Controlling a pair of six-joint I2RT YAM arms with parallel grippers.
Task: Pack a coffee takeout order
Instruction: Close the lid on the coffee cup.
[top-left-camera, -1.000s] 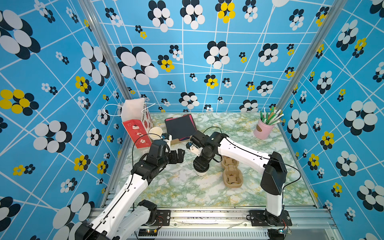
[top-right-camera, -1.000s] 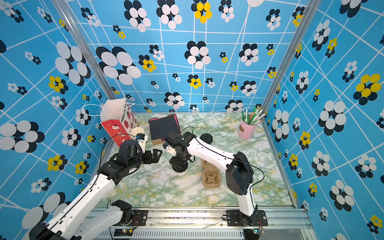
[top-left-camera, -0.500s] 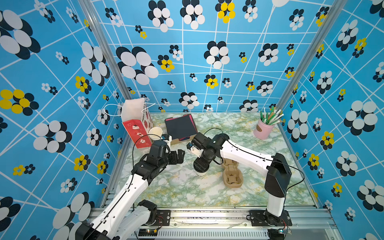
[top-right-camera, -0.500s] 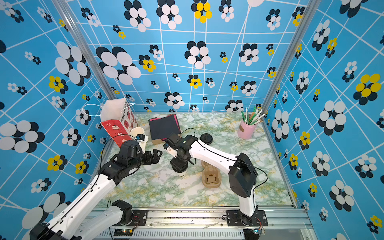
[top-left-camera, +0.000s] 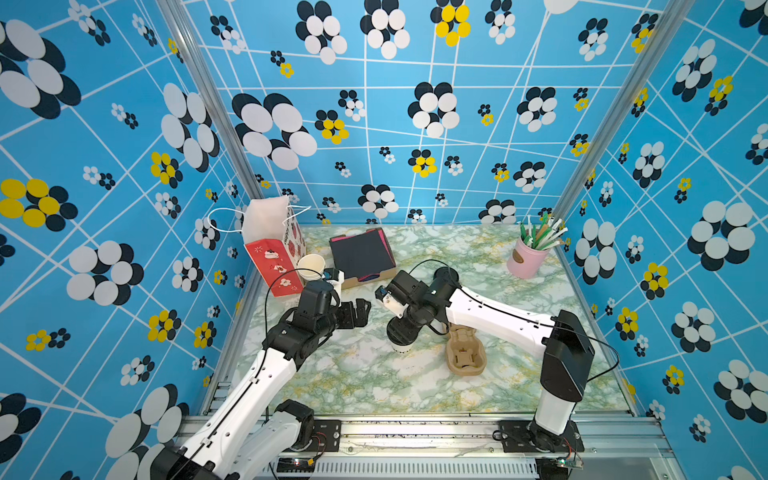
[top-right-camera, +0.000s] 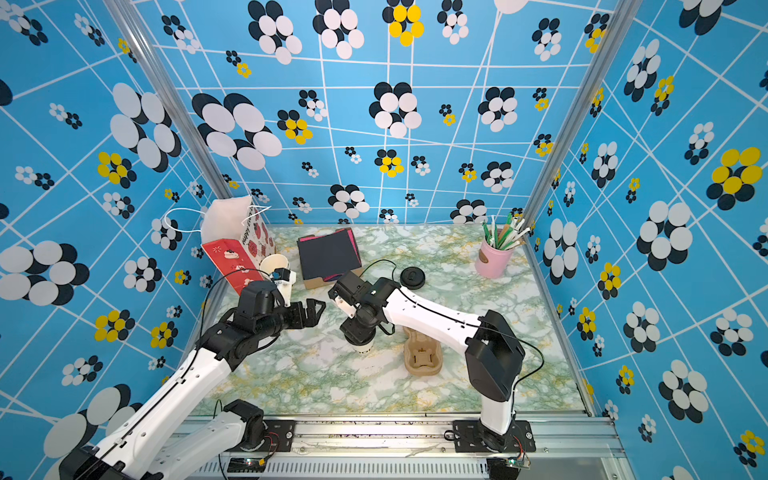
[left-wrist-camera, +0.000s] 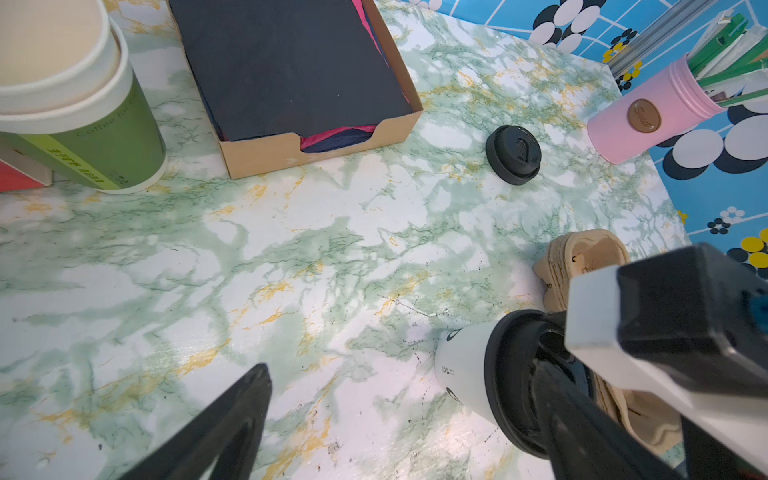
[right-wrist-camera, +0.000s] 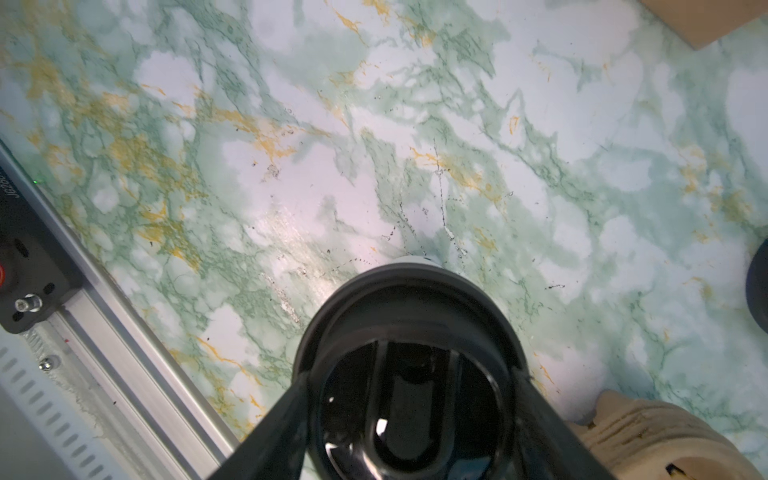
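Cup (left-wrist-camera: 459, 368), small and white with dark lettering, stands upright on the marble table (top-left-camera: 374, 386), just beside a cardboard carrier (top-left-camera: 465, 353). A black lid (right-wrist-camera: 407, 291) sits on its rim. The right gripper (right-wrist-camera: 411, 386) points straight down over it, fingers clamped on either side of the lid's raised top, likely pressing it home or readying a lift into the carrier. So the cup sits directly beneath those jaws, not between them. The left gripper (top-left-camera: 360, 311) hovers near the cup's side, jaws wide apart and empty, probably waiting to steady it. Farther back, a black napkin (top-left-camera: 359, 253) lies in its box (left-wrist-camera: 316, 153), and a spare lid (top-right-camera: 412, 277) rests on the table, well apart.
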